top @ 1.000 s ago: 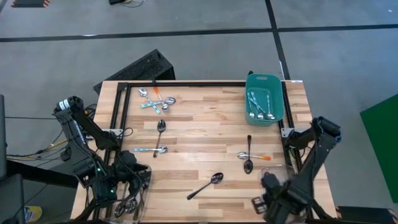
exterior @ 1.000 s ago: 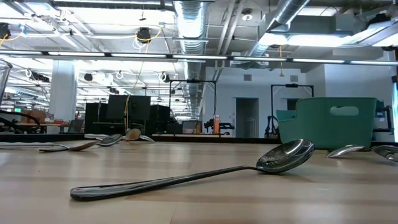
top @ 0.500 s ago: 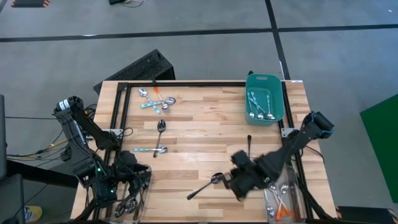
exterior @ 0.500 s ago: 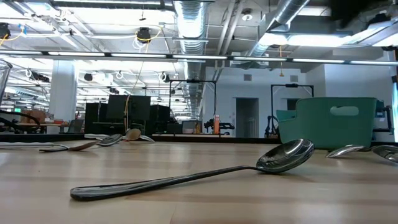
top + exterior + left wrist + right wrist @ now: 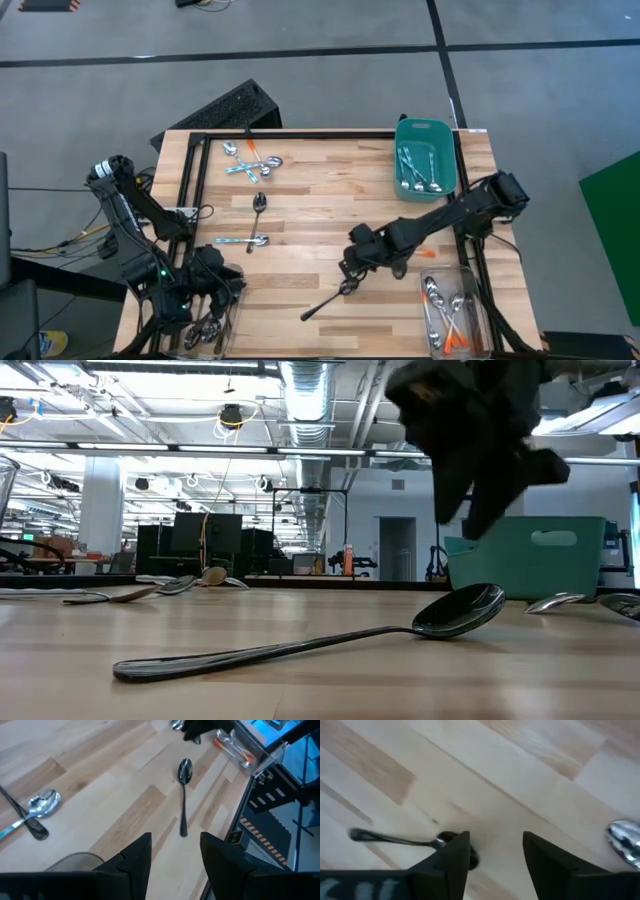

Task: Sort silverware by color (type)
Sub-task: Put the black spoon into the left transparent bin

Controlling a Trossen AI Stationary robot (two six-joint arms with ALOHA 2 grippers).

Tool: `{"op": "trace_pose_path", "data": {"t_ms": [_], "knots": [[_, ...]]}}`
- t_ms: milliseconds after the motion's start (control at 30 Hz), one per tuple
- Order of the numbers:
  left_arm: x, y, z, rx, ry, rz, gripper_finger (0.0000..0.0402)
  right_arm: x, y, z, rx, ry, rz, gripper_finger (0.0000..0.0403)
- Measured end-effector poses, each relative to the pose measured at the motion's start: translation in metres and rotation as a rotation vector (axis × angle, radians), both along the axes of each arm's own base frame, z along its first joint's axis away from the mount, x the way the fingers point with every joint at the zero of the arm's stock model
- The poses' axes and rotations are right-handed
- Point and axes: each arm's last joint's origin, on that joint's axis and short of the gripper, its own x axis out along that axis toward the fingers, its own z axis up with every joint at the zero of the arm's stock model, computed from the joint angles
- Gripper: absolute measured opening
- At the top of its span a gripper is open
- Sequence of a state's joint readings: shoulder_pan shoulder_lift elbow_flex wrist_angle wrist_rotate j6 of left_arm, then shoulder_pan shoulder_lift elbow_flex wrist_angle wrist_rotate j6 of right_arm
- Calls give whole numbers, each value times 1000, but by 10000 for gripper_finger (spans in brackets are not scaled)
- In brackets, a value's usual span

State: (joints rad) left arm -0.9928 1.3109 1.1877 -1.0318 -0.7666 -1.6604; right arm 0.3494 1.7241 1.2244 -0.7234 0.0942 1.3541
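A grey concrete floor (image 5: 330,85) surrounds the butcher-block table (image 5: 320,215), crossed by dark lines. A green panel (image 5: 612,235) stands at the right edge, and a black ribbed case (image 5: 228,108) lies beside the table's far side. Level across the tabletop, an open hall shows white columns (image 5: 101,500), exposed ceiling ducts (image 5: 310,390), strip lights (image 5: 180,450), dark monitors (image 5: 205,535) and a grey door (image 5: 396,548).

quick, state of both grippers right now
Left gripper: open, empty, by the bin at the table's near left corner.
Right gripper: open, empty, above the dark spoon.
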Motion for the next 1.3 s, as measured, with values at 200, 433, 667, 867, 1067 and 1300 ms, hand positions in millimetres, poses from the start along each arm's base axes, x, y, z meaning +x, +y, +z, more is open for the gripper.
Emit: {"op": "trace_pose_path", "data": {"t_ms": [200, 433, 667, 867, 1067, 1300], "knots": [[0, 0, 0, 8, -4, -3, 155, -1, 2, -16, 101, -28, 101, 213], [8, 8, 0, 93, 3, -14, 155, 1, 9, -25, 105, -42, 122, 212], [18, 15, -1, 96, 61, -36, 155, 12, 20, -62, 185, 37, 175, 211], [19, 13, 0, 75, 60, -42, 155, 21, 32, -67, 241, -39, 193, 179], [19, 13, -1, 86, 69, -62, 155, 25, 33, -65, 250, -78, 195, 64], [19, 15, 0, 143, 42, -60, 155, 25, 33, -52, 251, -115, 197, 19]]}}
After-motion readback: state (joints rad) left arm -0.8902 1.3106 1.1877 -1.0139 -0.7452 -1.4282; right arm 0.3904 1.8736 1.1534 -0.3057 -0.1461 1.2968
